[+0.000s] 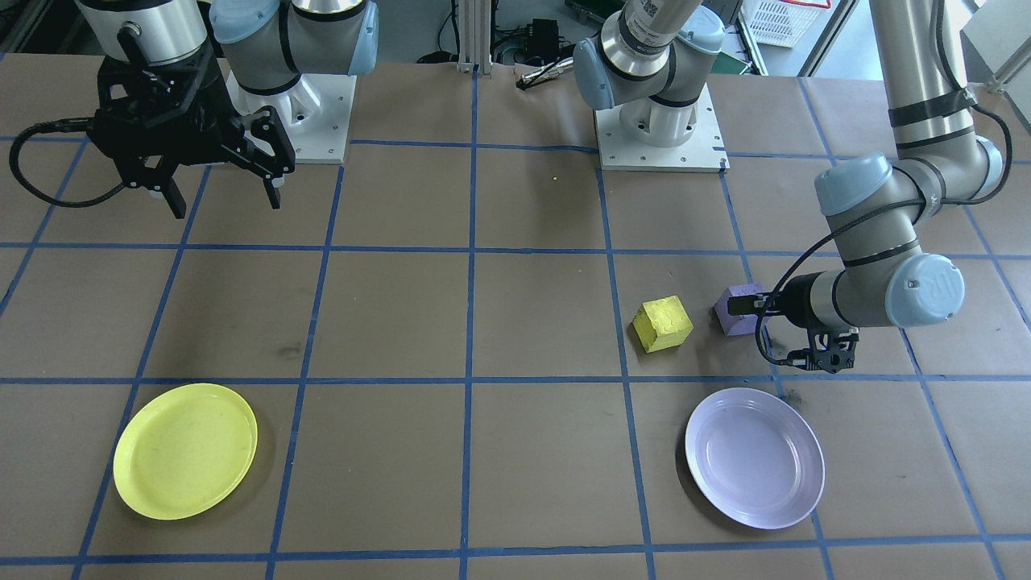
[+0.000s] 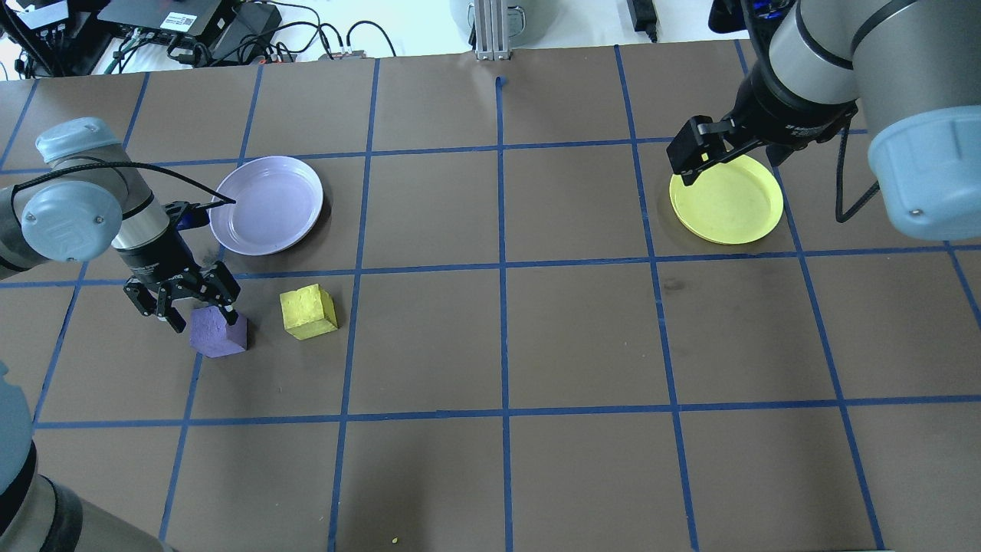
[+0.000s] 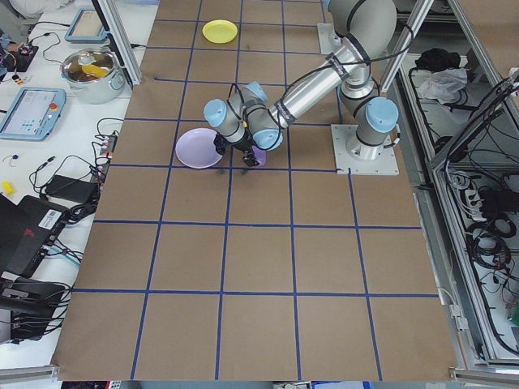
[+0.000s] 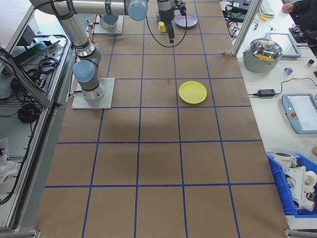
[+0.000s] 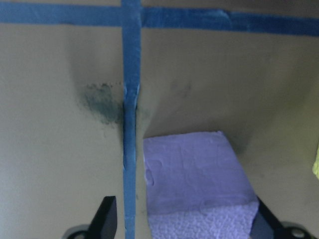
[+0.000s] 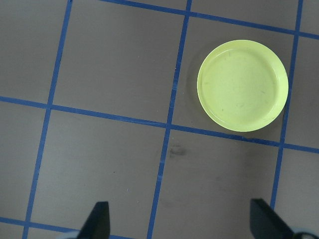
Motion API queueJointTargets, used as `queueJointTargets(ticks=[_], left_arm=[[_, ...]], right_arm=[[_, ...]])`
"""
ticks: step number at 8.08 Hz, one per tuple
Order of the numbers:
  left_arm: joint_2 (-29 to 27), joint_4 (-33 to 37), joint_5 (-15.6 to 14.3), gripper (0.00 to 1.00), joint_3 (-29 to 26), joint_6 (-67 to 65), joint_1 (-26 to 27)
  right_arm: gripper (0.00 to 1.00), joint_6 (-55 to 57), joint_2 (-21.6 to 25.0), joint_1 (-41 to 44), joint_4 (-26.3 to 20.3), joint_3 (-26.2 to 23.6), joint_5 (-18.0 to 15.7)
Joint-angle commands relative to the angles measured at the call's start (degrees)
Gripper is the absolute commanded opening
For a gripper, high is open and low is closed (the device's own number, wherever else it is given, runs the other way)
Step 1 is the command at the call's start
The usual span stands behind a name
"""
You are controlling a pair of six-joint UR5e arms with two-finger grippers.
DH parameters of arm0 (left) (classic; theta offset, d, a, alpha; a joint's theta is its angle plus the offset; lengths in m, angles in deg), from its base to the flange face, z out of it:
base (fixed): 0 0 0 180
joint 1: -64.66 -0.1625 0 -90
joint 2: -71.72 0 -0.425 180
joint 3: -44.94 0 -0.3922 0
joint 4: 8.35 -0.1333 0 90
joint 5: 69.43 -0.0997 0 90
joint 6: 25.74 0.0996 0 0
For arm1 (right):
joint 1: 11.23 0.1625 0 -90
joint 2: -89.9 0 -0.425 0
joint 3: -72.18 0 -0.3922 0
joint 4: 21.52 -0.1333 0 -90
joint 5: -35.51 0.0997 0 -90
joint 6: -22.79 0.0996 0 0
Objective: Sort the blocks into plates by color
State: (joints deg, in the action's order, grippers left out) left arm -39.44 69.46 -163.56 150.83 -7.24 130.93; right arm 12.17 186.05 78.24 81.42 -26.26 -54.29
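The left gripper [image 2: 195, 311] hung with jaws spread about the purple block [image 2: 219, 332] on the table beside the yellow block [image 2: 308, 310] — the right gripper [image 1: 223, 196] hovered open; no writing was legible.

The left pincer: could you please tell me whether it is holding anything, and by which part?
Nothing is held. The left pincer is open, one finger beside the purple block.
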Motion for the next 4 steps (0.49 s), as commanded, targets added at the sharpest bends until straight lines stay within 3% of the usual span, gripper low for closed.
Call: queueJointTargets(ticks=[1,2,4], left_arm=[[-0.28,-2.4,2.45,0.44,-0.07,-0.48,0.27],[-0.28,-2.4,2.46,0.38,-0.07,-0.56,0.27],[-0.02,-2.39,2.19,0.11,-0.24,-0.48,0.45]], right_arm=[[1.0,-0.02,0.0,0.0,-0.02,0.0,-0.12],[1.0,-0.02,-0.09,0.0,-0.02,0.0,-0.2],[1.0,-0.02,-0.09,0.0,0.07,0.0,-0.2]])
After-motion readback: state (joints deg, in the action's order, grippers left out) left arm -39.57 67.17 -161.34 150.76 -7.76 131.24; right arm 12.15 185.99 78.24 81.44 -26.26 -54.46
